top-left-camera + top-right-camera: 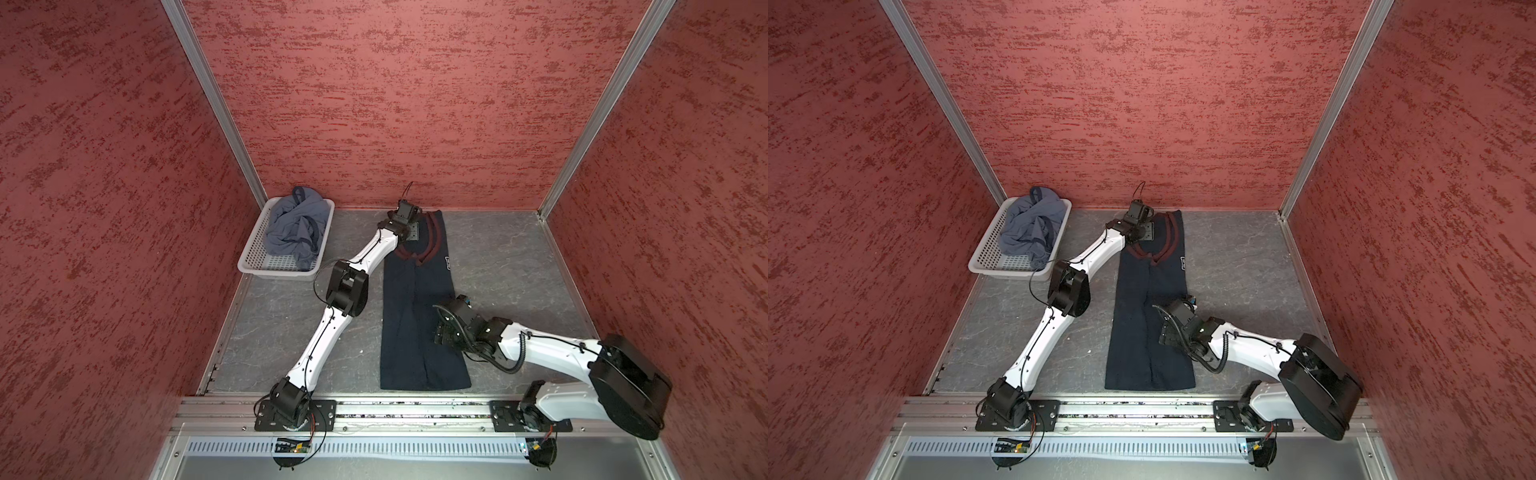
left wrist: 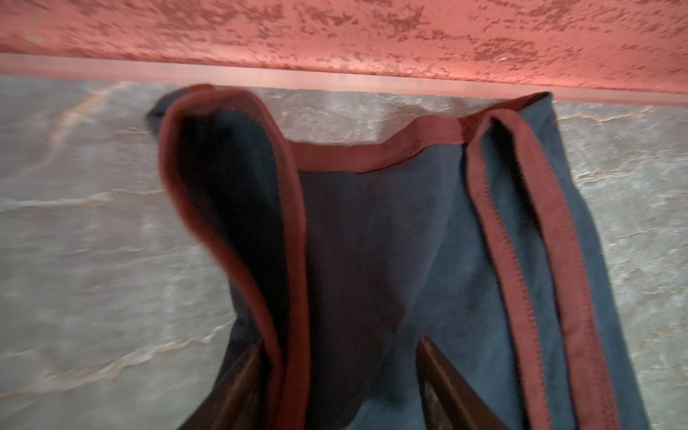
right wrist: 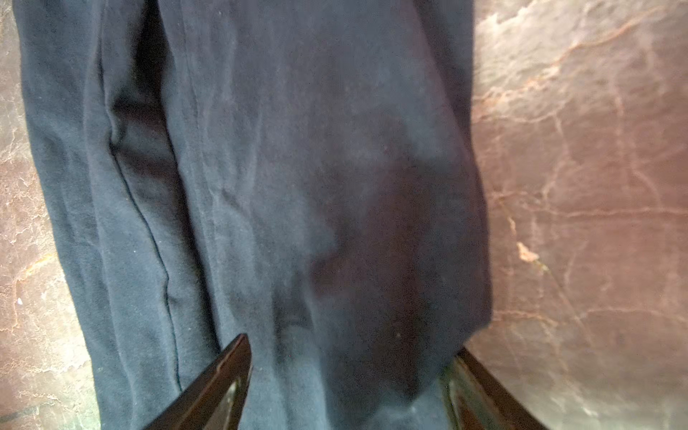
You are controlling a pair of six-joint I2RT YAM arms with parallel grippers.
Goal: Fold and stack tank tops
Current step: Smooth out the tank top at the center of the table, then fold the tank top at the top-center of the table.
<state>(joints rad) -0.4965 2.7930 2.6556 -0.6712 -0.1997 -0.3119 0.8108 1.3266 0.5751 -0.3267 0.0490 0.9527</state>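
Navy tank top [image 1: 415, 316] lay flat on the desk [image 1: 507, 266], folded into a long strip with its straps at the far end. Grey tank top [image 1: 297, 230] sat bunched in the basket [image 1: 272, 271]. Both looked light, limp and not slippery, likely to sag and unfold if lifted at one point, so best pinched at two corners or on the thicker maroon trim [image 2: 528, 242]. Left pincer [image 2: 340, 344] stood apart over the straps. Right pincer [image 3: 352, 346] stood apart over the lower body, clamping nothing. Only the wrist views showed stitching and finger gaps. Only the top views showed the basket and white lettering [image 1: 448, 264].
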